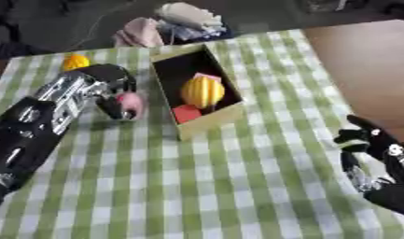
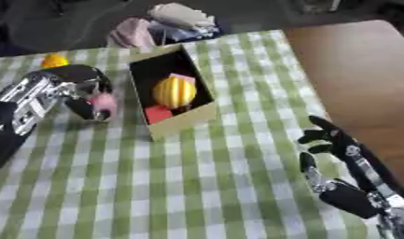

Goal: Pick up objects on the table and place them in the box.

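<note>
a pink object (image 1: 131,103) is clasped in the curled left hand (image 1: 115,93) just beside the box (image 1: 206,122) near the table's (image 1: 237,186) far edge, while the right hand (image 2: 335,144) is held open at the right edge.

The left arm (image 1: 41,116) was extended from the lower left up across the table, wrist bent downward. The left hand (image 1: 119,95) was curled round a pink object (image 1: 131,103), fingers pointed down. The right hand (image 2: 331,144) was held idle at the lower right, fingers relaxed and spread, pointed left.
</note>
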You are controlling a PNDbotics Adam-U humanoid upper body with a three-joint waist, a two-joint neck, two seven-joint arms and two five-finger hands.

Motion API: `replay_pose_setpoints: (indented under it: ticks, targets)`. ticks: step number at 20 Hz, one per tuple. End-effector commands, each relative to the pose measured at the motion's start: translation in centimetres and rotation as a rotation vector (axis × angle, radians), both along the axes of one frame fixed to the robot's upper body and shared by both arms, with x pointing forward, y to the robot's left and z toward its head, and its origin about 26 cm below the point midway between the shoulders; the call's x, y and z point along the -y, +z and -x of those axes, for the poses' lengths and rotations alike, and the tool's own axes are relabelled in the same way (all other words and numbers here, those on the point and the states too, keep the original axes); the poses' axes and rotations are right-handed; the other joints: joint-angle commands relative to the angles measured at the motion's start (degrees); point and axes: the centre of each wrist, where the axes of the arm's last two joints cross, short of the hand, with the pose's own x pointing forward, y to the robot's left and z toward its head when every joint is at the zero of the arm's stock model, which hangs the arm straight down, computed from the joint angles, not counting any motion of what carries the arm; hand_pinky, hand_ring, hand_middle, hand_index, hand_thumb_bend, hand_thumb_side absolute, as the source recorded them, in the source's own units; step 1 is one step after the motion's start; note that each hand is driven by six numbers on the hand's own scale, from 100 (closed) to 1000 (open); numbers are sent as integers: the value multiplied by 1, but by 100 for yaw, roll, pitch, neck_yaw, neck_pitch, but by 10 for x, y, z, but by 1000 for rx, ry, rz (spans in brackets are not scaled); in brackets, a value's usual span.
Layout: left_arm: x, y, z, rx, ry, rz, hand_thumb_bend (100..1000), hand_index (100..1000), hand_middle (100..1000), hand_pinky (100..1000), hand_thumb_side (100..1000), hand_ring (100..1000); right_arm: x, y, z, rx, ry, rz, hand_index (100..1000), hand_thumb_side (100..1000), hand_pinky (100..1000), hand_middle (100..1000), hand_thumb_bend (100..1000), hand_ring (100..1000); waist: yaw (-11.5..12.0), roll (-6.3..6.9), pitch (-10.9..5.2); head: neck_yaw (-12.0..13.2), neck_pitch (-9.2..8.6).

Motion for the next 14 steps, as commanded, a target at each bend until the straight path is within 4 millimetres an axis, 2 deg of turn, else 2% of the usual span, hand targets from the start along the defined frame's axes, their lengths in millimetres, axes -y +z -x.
replay_pose_setpoints:
  ticks: [1, 5, 9, 11, 14]
  targets:
    - [-6, 24, 3, 68, -5, -24, 308, 571, 455, 516, 280, 418, 2, 6, -1, 22, -3, -3, 986, 470, 737, 694, 100, 890, 11, -76, -61, -21, -39]
    - [-1, 52, 11, 150, -43, -44, 303, 525, 411, 484, 272, 378, 2, 6, -1, 22, -5, 0, 986, 470, 736, 694, 100, 890, 36, -51, -76, -40, -36]
    - [6, 79, 15, 291, -59, -23, 260, 549, 433, 509, 239, 419, 3, 5, -1, 19, -4, 3, 986, 470, 737, 694, 100, 890, 27, -53, -88, -33, -39]
    - [12, 85, 15, 372, -66, 5, 231, 565, 445, 522, 217, 436, 2, 5, -1, 19, -2, 4, 986, 470, 736, 694, 100, 890, 13, -54, -90, -19, -45]
    - [22, 84, 12, 464, -83, 44, 240, 571, 450, 526, 211, 442, 1, 6, -1, 19, 4, 4, 986, 470, 736, 694, 100, 890, -12, -57, -86, 2, -56]
